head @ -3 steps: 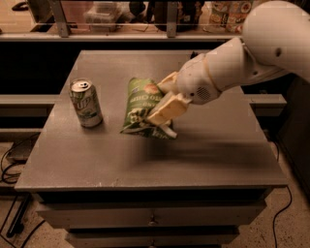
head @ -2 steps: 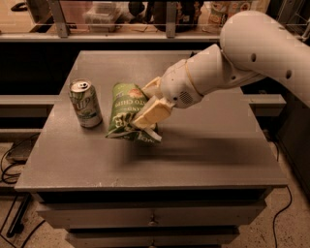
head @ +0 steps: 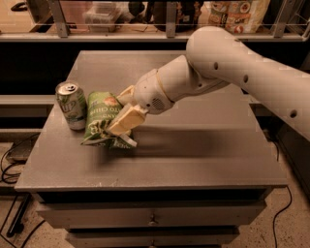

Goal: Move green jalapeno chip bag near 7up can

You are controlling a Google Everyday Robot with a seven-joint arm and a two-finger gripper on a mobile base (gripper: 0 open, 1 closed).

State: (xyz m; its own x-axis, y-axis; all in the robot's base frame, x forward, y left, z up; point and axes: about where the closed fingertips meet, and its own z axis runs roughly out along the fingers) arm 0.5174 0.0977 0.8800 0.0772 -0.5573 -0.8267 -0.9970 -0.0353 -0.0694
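The green jalapeno chip bag (head: 99, 117) is crumpled and tilted, just right of the 7up can (head: 71, 105), which stands upright on the left part of the grey table (head: 193, 155). The bag's left edge is very close to the can, perhaps touching it. My gripper (head: 120, 123) reaches in from the right at the end of the white arm (head: 227, 68). It is opening at the bag's right lower part, one pale finger (head: 127, 118) lying over the bag's front. The bag's bottom edge rests on or just above the table.
A shelf behind a rail (head: 169, 34) runs along the back, with pale packages (head: 237, 12) and a clear box (head: 104, 12) on it. Drawers (head: 152, 218) sit below the tabletop. Cables (head: 14, 160) lie on the floor at left.
My gripper has carried the bag leftward across the table, from about a bag's width away to right beside the can, and lower toward the table. The can has moved a little leftward.
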